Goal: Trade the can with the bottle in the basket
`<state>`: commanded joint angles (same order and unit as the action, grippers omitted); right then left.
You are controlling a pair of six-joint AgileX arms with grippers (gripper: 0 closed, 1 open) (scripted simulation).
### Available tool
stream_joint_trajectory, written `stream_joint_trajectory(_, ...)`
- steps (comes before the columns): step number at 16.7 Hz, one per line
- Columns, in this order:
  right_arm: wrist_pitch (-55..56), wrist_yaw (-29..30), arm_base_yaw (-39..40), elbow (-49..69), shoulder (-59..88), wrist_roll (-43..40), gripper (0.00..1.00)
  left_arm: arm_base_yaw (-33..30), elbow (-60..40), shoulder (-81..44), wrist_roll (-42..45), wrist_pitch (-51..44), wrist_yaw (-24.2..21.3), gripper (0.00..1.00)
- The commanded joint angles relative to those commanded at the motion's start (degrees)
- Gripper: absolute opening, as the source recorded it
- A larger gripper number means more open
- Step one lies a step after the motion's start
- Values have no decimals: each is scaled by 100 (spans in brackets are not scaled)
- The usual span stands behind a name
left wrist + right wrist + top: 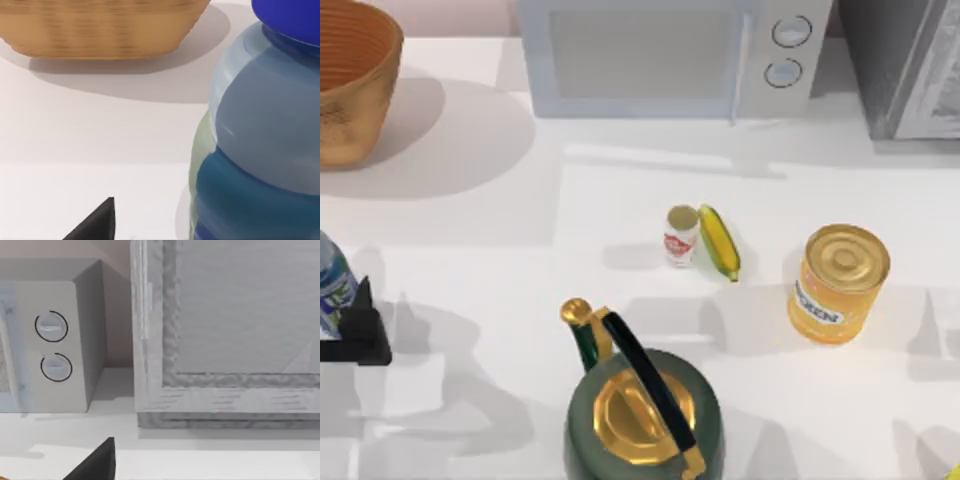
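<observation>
Overhead, the left tool is beside the bottle at the tabletop's left edge; the can is standing mid-tabletop, the basket sitting in the far-left corner. Left wrist: the bottle is looming close, risking a slip. Right wrist: I cannot tell its tool's state.

Bare table lies between basket and can; corn touches the can's right side.

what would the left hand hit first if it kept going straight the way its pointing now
Probably the large round woven tan basket, which sits straight ahead across bare white table in the left wrist view. The small blue plastic bottle is close beside the hand; depth is unclear.
</observation>
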<state>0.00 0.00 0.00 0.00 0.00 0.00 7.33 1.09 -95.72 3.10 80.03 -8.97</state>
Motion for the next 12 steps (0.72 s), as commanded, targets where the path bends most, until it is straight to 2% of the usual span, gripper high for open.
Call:
stream_joint_trajectory(7, 0, 0, 0, 0, 0, 0, 100, -186, -689, -1117, -51, 442, 160, 100)
stream_joint_trajectory(12, 0, 0, 0, 0, 0, 0, 100, -228, -843, -1361, -64, 533, 197, 100)
